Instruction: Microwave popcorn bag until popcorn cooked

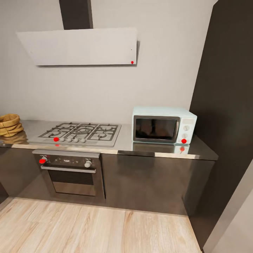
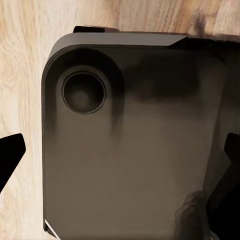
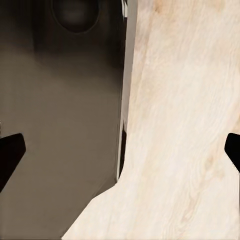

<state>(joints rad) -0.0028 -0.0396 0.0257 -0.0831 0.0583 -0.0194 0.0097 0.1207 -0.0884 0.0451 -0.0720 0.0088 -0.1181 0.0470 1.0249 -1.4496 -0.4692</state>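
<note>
The head view faces a kitchen run. The microwave [image 1: 164, 125] stands on the countertop [image 1: 154, 149] toward its right end, door closed, dark glass front facing out, two white knobs on its right panel. A small red dot sits at its lower right corner, mirrored in the worktop below.

To its left a gas hob [image 1: 80, 133] is set into the same worktop, and below it a built-in oven [image 1: 72, 172] with a handle bar. At the far left edge of the worktop lies a stack of mustard-tan sacks with rolled rims — the popcorn bag [image 1: 10, 124], well apart from the microwave. A pale hood [image 1: 80, 46] hangs on the wall above the hob. A tall dark cabinet [image 1: 228, 105] closes the right side.

The left wrist view looks down on the robot's dark base [image 2: 130, 150] over the wood floor [image 2: 20, 75]. The left gripper [image 2: 122, 162] is spread — its fingertips show at opposite edges, nothing between them.

The right wrist view shows the base beside pale floor. The right gripper [image 3: 120, 155] is likewise spread wide and empty.
</note>
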